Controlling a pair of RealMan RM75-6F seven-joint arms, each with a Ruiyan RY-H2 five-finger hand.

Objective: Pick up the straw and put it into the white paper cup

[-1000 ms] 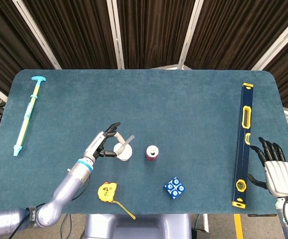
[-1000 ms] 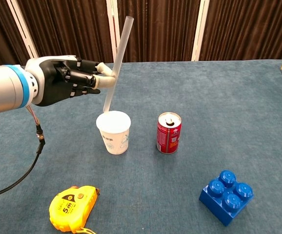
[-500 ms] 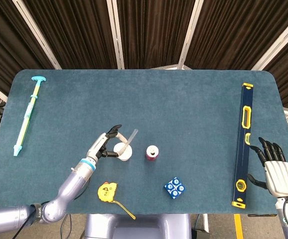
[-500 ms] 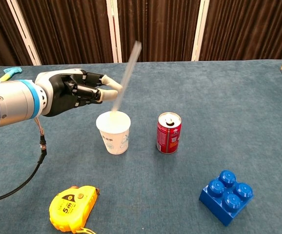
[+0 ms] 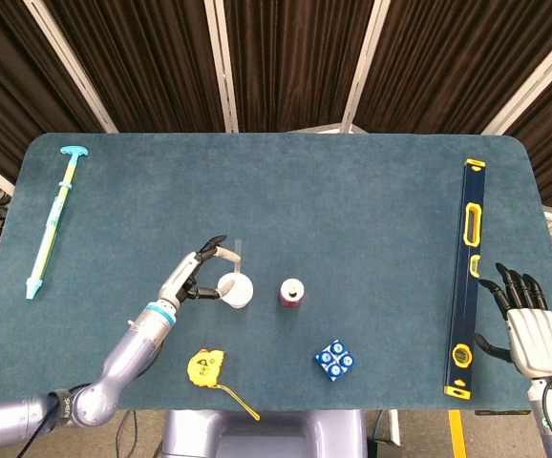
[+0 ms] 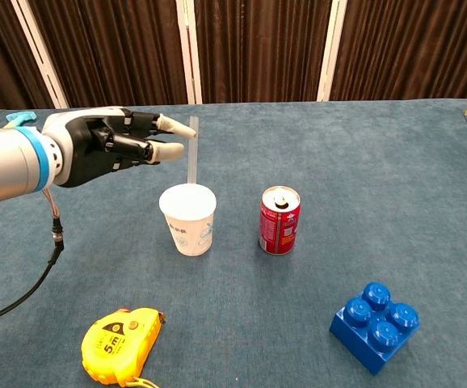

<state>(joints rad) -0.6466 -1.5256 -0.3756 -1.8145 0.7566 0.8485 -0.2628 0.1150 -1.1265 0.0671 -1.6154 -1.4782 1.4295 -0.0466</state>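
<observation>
Straw [image 6: 191,153] stands in white paper cup [image 6: 189,219]; left hand [image 6: 108,145] beside it, fingers apart.

Head view looks straight down; chest view faces forward, low.

The cup [image 6: 189,219] with its upright straw [image 6: 192,151] stood just left of the can [image 6: 280,220], with only a narrow gap between them. The left hand [image 6: 108,145] hung over the left side of the cup. The tape measure [image 6: 123,345] and the block [image 6: 375,325] lay nearer, well apart.
</observation>
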